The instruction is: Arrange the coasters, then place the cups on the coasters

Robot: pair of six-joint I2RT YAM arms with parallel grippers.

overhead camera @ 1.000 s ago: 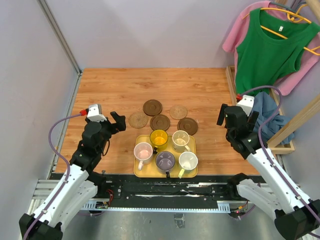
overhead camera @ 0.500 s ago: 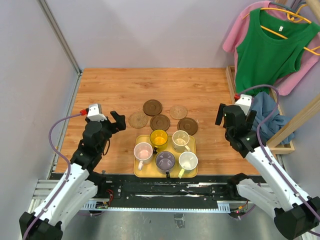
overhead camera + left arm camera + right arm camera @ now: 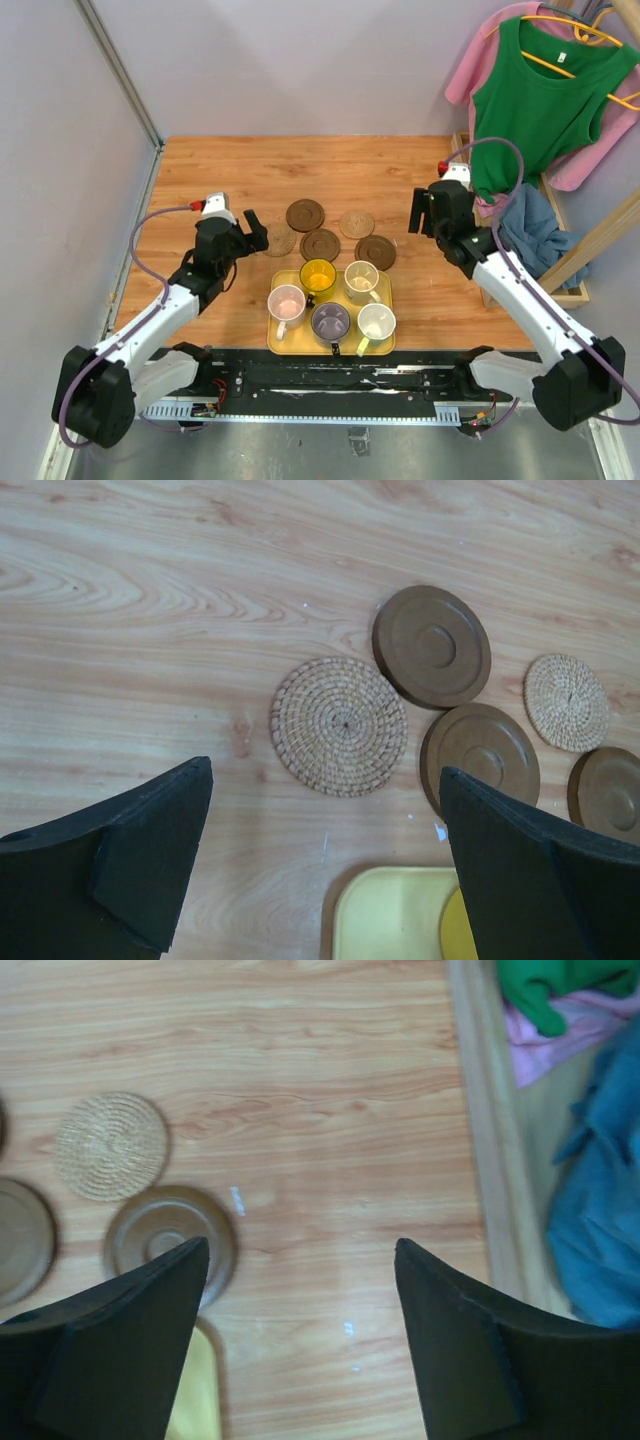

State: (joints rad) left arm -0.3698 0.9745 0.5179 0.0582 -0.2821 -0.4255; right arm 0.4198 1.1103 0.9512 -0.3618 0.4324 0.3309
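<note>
Five coasters lie in a cluster beyond the tray: dark brown ones [image 3: 305,215] [image 3: 320,245] [image 3: 375,252] and tan woven ones [image 3: 278,240] [image 3: 357,224]. Five cups stand on the yellow tray [image 3: 272,345]: pink [image 3: 287,303], yellow [image 3: 318,275], cream [image 3: 361,278], grey-purple [image 3: 330,321] and pale green-white [image 3: 376,322]. My left gripper [image 3: 325,770] hovers open just left of the larger woven coaster [image 3: 338,725], holding nothing. To the right of the coasters my right gripper [image 3: 300,1245] is open over bare wood, with a dark brown coaster [image 3: 165,1235] beside its left finger.
A wooden rail [image 3: 490,1140] bounds the table on the right, with blue cloth [image 3: 600,1220] past it. Green and pink tops [image 3: 540,100] hang at the back right. A grey wall [image 3: 60,200] closes the left side.
Both arms have reached forward. The left gripper moved right and away from me to the woven coaster. The right gripper moved left and farther out, nearer the coasters.
</note>
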